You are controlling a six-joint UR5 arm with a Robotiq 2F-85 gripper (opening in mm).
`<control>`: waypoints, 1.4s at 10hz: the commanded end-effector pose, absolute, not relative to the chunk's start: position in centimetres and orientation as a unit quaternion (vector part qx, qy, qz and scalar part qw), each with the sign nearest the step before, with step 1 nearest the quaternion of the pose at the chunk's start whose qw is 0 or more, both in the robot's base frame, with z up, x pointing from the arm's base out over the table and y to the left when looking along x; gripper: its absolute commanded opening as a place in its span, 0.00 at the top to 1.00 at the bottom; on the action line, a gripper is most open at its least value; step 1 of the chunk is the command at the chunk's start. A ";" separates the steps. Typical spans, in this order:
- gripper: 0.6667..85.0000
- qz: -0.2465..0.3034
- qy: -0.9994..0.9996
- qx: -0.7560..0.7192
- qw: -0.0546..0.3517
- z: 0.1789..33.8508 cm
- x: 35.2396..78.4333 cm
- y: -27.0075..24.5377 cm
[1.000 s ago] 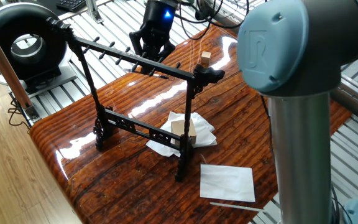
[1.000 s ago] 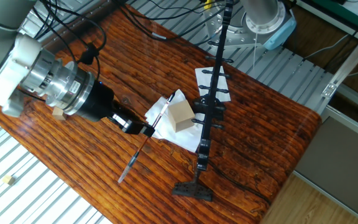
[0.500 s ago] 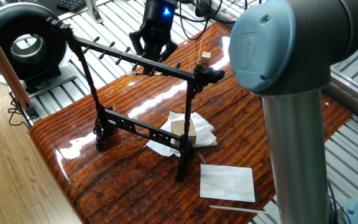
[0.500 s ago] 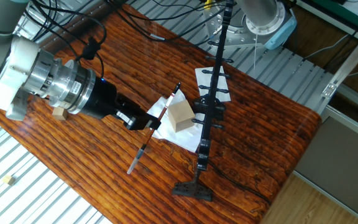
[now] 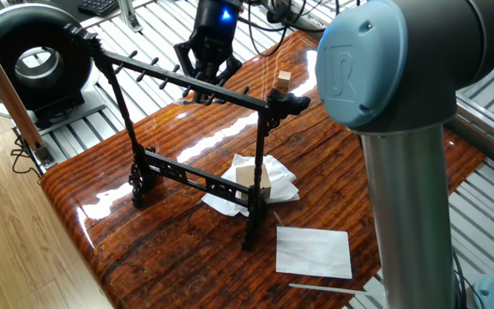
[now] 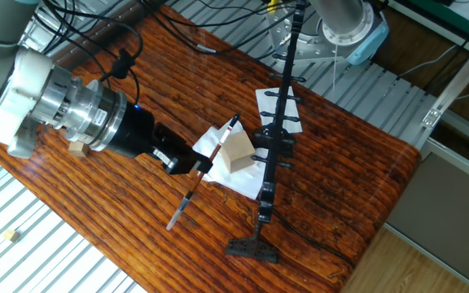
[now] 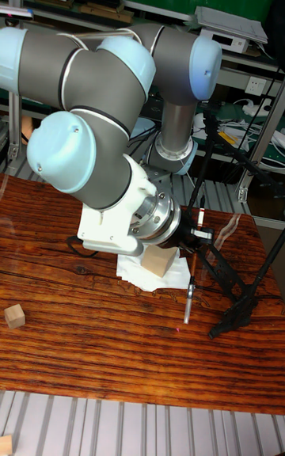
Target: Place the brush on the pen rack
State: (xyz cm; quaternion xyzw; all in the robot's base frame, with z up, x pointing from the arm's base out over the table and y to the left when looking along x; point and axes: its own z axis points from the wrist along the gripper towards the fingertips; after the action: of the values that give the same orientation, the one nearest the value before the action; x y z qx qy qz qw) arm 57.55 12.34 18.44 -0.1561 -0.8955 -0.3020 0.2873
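My black two-finger pincer (image 6: 192,167) is clamped on the slender dark writing brush with a pale tip end (image 6: 203,172), gripping it about mid-shaft. In the other fixed view the brush runs from its lower end at 7 o'clock to its upper end at 1 o'clock, up off the glossy reddish wooden bench (image 6: 96,195), over the crumpled white tissue (image 6: 214,142) and the small tan wooden block (image 6: 237,151).

To do this step well, I judge I should level the brush so it lies parallel to the peg-lined top bar of the large black metal pen rack (image 5: 183,81), bring it in just above the pegs, and lower it between two pegs before letting go. Coming in tilted risks one end slipping off.

The arm reaches low across the bench with the wrist slanting down in the tall fixed view, pincer (image 7: 194,241) pointing at 3 o'clock toward the rack's posts (image 7: 237,298), well below the top bar.
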 end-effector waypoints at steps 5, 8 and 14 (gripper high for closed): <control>0.99 -0.325 -0.885 -0.151 0.297 19.1 56.4 12.9; 0.99 -0.332 -0.880 -0.148 0.306 19.4 55.7 13.1; 0.99 -0.324 -0.880 -0.148 0.314 19.7 54.6 13.0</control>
State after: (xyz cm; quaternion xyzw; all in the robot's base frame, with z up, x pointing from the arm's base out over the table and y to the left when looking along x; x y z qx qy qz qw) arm 54.84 12.92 19.36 -0.1496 -0.8814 -0.3218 0.3118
